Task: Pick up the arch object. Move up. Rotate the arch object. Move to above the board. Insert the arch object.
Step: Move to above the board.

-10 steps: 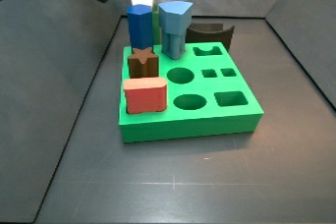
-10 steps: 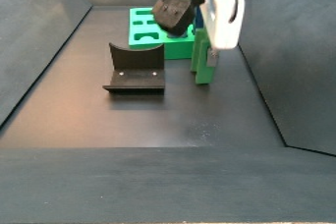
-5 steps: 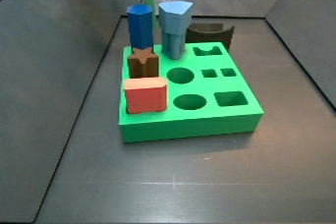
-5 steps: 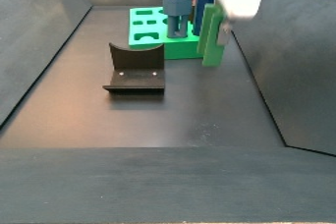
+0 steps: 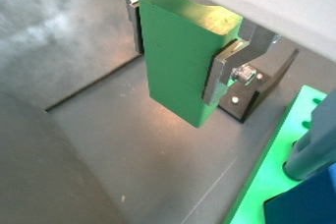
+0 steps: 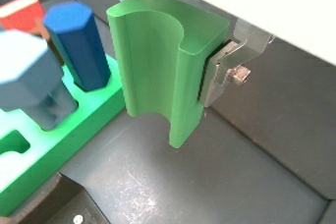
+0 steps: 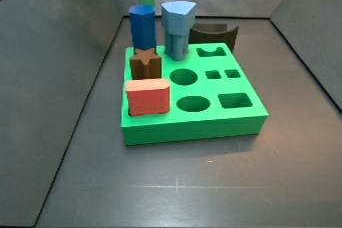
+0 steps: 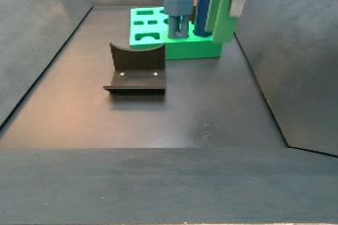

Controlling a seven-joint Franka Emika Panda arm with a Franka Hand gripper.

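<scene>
— Green, that piece with the scooped side: is it the arch object (image 6: pixel 151 66)?
— I judge so. The gripper (image 5: pixel 184 51) pinches it between its silver fingers (image 5: pixel 234 59), jaws spread only to its thickness, high beside the board (image 7: pixel 187 122) toward the tabletop's far edge.
— Best handling?
— Turn it well above the blue prisms (image 7: pixel 160 27). Match its scoop to the hole, then lower it straight.
</scene>
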